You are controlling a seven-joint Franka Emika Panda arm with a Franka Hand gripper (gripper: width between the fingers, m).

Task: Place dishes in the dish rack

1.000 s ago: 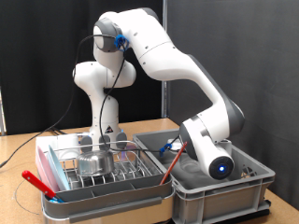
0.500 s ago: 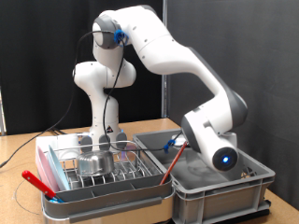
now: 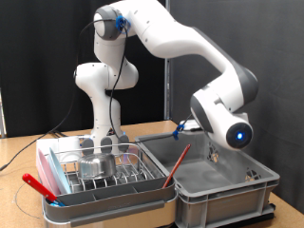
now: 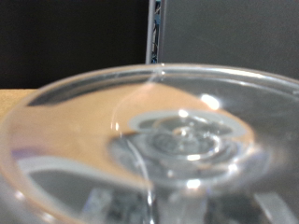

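Note:
My gripper (image 3: 215, 152) hangs above the grey tub (image 3: 223, 180) at the exterior view's right. It is shut on a clear drinking glass (image 4: 168, 140), which fills the wrist view from very close, so the fingers are hidden there. The dish rack (image 3: 100, 176), silver wire in a grey tray, stands at the exterior view's left. A shiny metal cup (image 3: 95, 165) lies in it. A thin red-handled utensil (image 3: 174, 163) leans from the rack tray's right edge out over the tub's wall.
A red object (image 3: 38, 185) lies on the rack tray's front corner at the exterior view's left. The robot's base (image 3: 104, 123) stands behind the rack. Black curtains close off the back. A cable runs over the wooden table (image 3: 24, 157) at the left.
The arm has lifted the hand up and to the exterior view's right, out of the grey tub, over the last second.

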